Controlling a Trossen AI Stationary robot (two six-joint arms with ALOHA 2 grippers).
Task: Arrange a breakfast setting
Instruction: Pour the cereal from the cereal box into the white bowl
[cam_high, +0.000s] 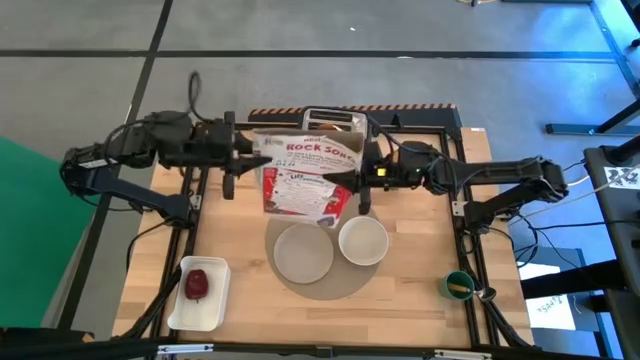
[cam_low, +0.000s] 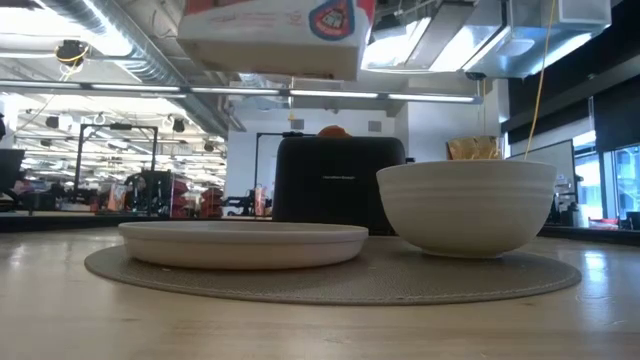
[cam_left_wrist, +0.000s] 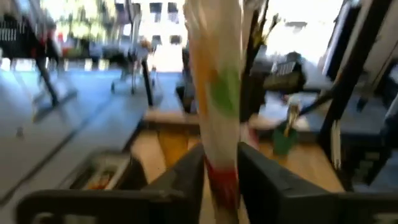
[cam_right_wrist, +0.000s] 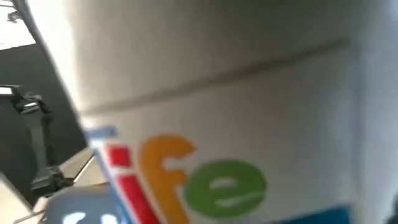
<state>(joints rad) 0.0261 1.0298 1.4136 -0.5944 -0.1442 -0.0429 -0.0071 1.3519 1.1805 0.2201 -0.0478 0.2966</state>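
Both arms meet at a red and white cereal box (cam_high: 305, 175), held in the air over the far part of the table; its underside shows in the low view (cam_low: 275, 35). My left gripper (cam_left_wrist: 221, 180) is shut on the box's left side. My right gripper (cam_high: 352, 178) is at the box's right side, and the box fills its wrist view (cam_right_wrist: 205, 124). Below, a white plate (cam_high: 303, 252) and a white bowl (cam_high: 362, 240) rest on the round grey placemat (cam_high: 312, 290). A red apple (cam_high: 196, 285) lies in a white tray (cam_high: 212, 312). No spoon shows plainly. My left gripper pinches the box's narrow left edge (cam_left_wrist: 219, 140) between its two fingers (cam_left_wrist: 186, 180), coming level from the table's left. The box is lifted clear of the table, and its far end runs up out of the wrist view.
A dark toaster (cam_high: 330, 122) stands at the far edge behind the box, with something orange at its top (cam_low: 333, 131). A green cup (cam_high: 459, 286) with a thin stick in it stands at the near right. Bare wood lies around the placemat.
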